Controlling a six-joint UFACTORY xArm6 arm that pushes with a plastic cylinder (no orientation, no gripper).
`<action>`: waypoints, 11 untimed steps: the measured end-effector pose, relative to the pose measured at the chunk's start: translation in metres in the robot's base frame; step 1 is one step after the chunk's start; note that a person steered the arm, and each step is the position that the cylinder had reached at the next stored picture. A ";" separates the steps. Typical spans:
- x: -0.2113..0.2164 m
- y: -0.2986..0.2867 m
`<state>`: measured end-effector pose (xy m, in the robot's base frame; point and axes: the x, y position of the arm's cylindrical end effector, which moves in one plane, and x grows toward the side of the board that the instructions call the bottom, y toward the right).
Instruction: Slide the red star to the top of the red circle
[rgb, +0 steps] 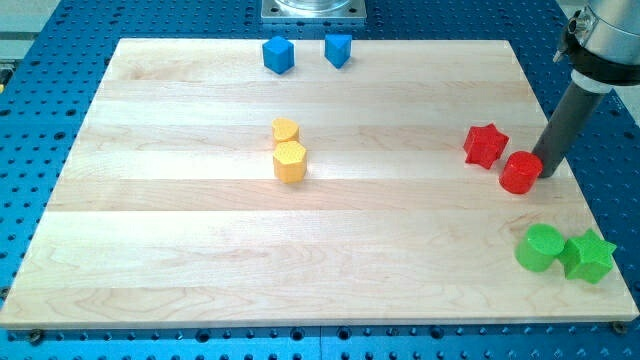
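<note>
The red star (485, 145) lies at the view's right side of the wooden board. The red circle (520, 172) sits just below and to the right of it, with a small gap between them. My tip (548, 173) is at the red circle's right edge, touching or nearly touching it. The dark rod rises from there toward the view's top right corner.
A green circle (541, 247) and a green star (589, 256) sit at the bottom right. Two yellow blocks (289, 160) stand near the middle, one above the other (285, 130). Two blue blocks (278, 54) (338, 49) lie at the top edge. The board's right edge (570, 170) is close to my tip.
</note>
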<state>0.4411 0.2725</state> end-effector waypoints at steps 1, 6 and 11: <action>-0.071 0.001; -0.005 -0.097; 0.082 -0.097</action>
